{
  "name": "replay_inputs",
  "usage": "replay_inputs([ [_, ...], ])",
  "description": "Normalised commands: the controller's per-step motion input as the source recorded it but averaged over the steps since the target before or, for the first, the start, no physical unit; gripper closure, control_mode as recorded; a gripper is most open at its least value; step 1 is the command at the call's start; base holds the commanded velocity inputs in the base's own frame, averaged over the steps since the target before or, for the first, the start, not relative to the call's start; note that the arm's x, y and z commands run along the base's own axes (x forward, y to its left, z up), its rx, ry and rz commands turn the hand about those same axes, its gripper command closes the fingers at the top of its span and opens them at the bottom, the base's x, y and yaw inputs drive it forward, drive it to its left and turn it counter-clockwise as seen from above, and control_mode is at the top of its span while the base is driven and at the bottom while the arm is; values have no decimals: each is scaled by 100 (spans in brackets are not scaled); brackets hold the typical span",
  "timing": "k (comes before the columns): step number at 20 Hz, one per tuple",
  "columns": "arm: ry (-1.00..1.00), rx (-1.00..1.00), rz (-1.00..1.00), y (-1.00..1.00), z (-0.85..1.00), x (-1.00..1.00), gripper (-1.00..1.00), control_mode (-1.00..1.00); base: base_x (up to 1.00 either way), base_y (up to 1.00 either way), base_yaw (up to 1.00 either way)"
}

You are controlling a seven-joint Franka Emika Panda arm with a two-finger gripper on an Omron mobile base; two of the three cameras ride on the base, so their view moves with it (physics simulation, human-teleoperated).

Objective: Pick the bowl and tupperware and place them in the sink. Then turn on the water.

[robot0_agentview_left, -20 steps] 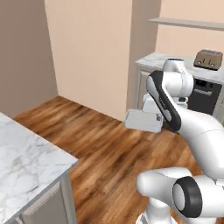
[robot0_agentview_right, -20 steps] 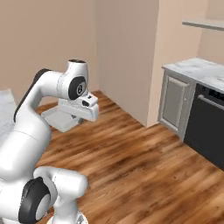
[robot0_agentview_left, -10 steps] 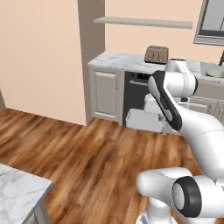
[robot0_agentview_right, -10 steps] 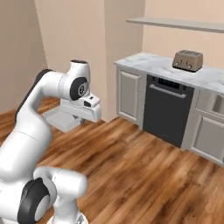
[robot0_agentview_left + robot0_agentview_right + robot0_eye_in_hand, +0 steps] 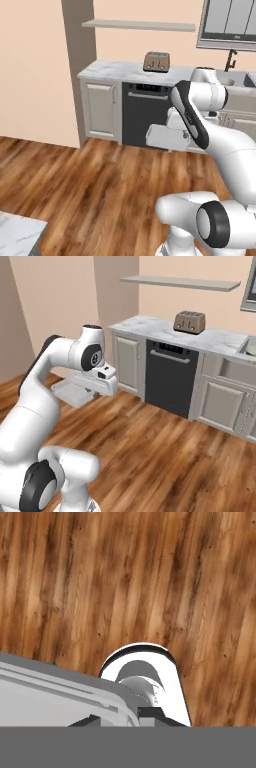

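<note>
Since a second ago the whole view has swung round with the base: bare wall and wood floor have given way to a run of cabinets, while the arm keeps its pose and the tupperware (image 5: 167, 137) stays at the gripper (image 5: 102, 387). Its jaws are clamped on one edge of that flat pale box, which sticks out sideways over the floor at centre frame in the left base view and at left of centre in the right base view (image 5: 72, 392); in the hand view its rim (image 5: 60, 687) fills the lower left. It looks light and stiff, with a smooth lid that could slip, and held by one rim it may tilt if swung hard; a hold across the short sides seems safer. The sink (image 5: 231, 79) sits at the upper right with a black faucet (image 5: 230, 59) behind it. Around it stand a toaster (image 5: 156, 61) on the counter (image 5: 110, 70), a dark dishwasher (image 5: 140, 116) below, and a shelf (image 5: 138, 24) above. Nothing blocks the floor (image 5: 80, 180) between.
</note>
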Motion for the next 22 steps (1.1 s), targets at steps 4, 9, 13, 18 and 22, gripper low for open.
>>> replay_inputs([
  [4, 0, 0, 0, 0, 0, 0, 100, 100, 41, -30, -23],
  [9, 0, 0, 0, 0, 0, 0, 100, 100, 32, -48, -19],
  [13, 0, 0, 0, 0, 0, 0, 100, 100, 28, -58, -16],
  [18, 0, 0, 0, 0, 0, 0, 100, 100, 35, -62, -15],
  [22, 0, 0, 0, 0, 0, 0, 100, 100, 36, -49, -20],
])
